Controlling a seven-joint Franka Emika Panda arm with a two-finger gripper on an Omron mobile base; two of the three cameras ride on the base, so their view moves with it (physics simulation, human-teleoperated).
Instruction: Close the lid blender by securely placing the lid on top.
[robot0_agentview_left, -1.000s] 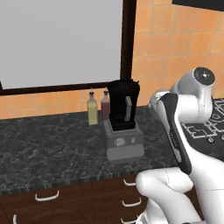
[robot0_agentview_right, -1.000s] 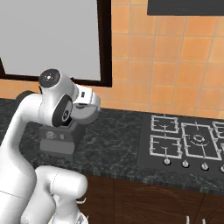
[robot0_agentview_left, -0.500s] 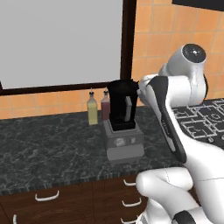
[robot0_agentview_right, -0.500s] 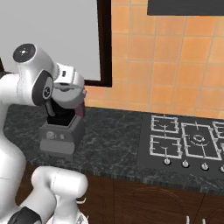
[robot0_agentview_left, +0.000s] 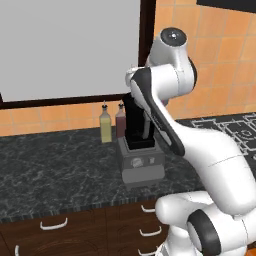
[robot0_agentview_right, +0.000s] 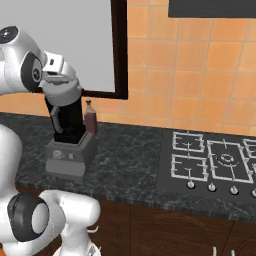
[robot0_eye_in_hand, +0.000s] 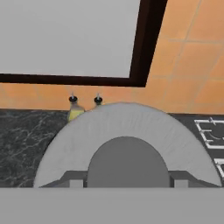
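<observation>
Hand view shows the lid (robot0_eye_in_hand: 127, 144) as a broad light-grey disc with a darker raised centre knob, lying directly in front of the camera and covering most of the lower frame. Its position against the hand suggests that the gripper is grasping it, and the two finger pads are visible at the bottom of the view, closed on it.

Right base view places the hand (robot0_agentview_right: 60, 87) directly above the blender (robot0_agentview_right: 69, 137), with the wrist against the top of the black jar. Left base view shows the same arrangement: the forearm crosses in front of the jar of the blender (robot0_agentview_left: 137, 132), and the jar mouth is hidden behind it. Whether the lid is touching the rim, seated on it, or held just above it cannot be told.

Task status (a judgement): transport of the lid to the jar appears complete. Remaining steps are the final lowering, seating on the rim, release and withdrawal.

Surroundings: the grey motor base with its dial rests on the dark speckled table (robot0_agentview_left: 45, 170). A yellow bottle (robot0_agentview_left: 105, 127) and a reddish bottle (robot0_agentview_left: 120, 122) stand just beside the jar, toward the wall. A gas hob (robot0_agentview_right: 210, 160) lies well apart, to the right of the blender.
</observation>
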